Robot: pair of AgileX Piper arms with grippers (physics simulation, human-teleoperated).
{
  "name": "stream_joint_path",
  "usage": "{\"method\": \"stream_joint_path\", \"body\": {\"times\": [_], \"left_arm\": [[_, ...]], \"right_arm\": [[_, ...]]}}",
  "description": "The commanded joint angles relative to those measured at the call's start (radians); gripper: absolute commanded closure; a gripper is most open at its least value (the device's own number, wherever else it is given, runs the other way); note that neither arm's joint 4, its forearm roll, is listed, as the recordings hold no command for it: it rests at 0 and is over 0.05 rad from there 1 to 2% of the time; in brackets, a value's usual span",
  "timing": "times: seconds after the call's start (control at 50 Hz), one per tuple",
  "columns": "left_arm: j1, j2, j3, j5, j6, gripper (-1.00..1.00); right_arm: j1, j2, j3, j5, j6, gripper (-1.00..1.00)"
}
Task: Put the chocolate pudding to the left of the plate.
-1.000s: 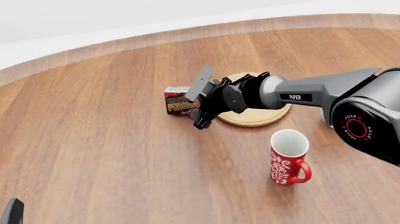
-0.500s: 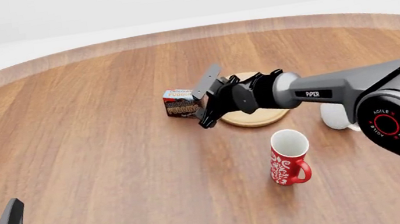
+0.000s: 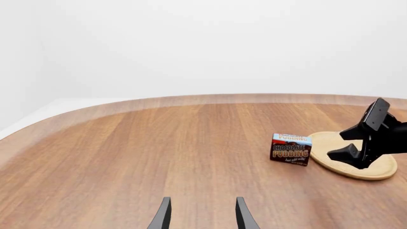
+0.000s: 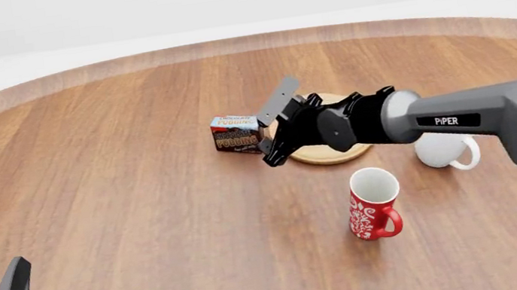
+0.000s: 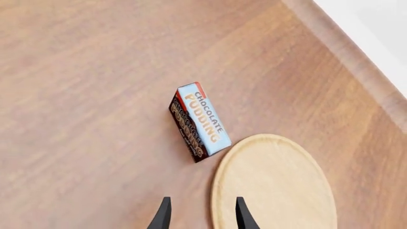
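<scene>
The chocolate pudding [image 4: 235,133] stands upright on the wooden surface [image 4: 121,179], just beside the left rim of the plate [image 4: 341,152] and free of any grip, its brown lettered face toward the arms. In the right wrist view the box [image 5: 198,121] and the plate [image 5: 273,186] sit very close, and whether one corner touches the rim cannot be told. The right hand [image 4: 276,123] hangs above the near-left part of the plate, its fingers spread wide with nothing between them; the right wrist view shows both fingertips [image 5: 163,214] apart over bare wood and rim. The placing looks done, so the step in hand is judged to be the retreat. To do it well, the right hand should lift clear first, then draw back toward its own side, keeping the lower finger away from the box, since a light carton like this would probably slide or tip at a brush. The path back passes near the red mug [image 4: 373,205] and the white mug [image 4: 444,149], so height matters there too. The left hand [image 3: 200,214] rests low at the near-left edge, its fingers parted and empty, well apart from everything, and need not join in.
</scene>
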Motion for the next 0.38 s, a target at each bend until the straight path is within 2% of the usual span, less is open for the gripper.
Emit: {"method": "stream_joint_path", "body": {"times": [0.02,0.38], "left_arm": [[0.000,0.000,0.000,0.000,0.000,-1.00],[0.000,0.000,0.000,0.000,0.000,-1.00]], "right_arm": [[0.031,-0.118,0.099,-0.029,0.035,-1.00],[0.069,-0.404,0.312,-0.107,0.111,-1.00]]}}
